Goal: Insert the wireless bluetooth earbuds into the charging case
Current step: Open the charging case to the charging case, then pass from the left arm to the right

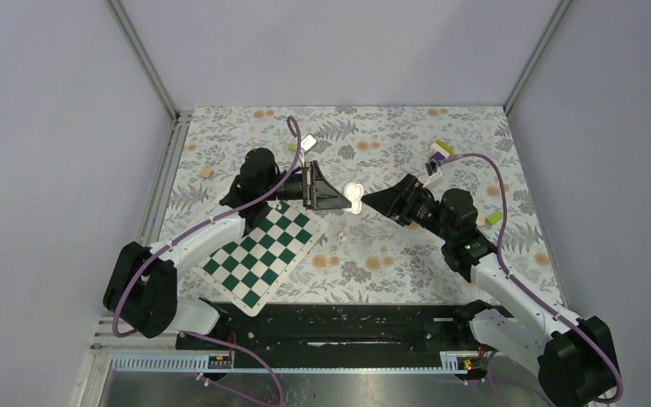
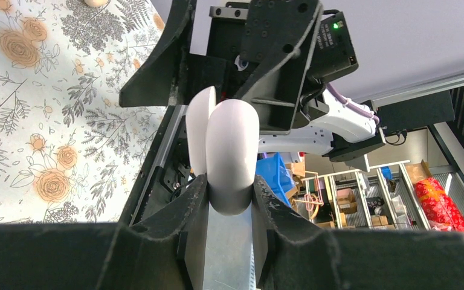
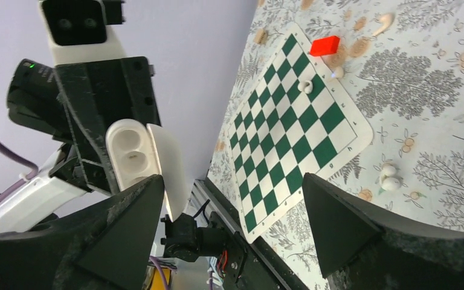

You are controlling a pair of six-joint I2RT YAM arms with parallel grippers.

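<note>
Your left tool (image 2: 229, 192) grasps the opened charging case (image 2: 232, 151); the right tool (image 3: 232, 181) is released, empty. The earbuds (image 3: 389, 179) (they lie on the table (image 3: 435, 109)) are not inserted yet.

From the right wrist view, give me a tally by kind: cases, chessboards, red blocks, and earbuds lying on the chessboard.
case: 1
chessboard: 1
red block: 1
earbud on the chessboard: 1
Total: 4

Floral bench (image 1: 407, 254): green-white chessboard (image 1: 254, 259) near left w/ red block (image 3: 325, 45) beside; tan block (image 1: 207, 172) far left; green/purple bits (image 1: 441, 151) far right.
</note>
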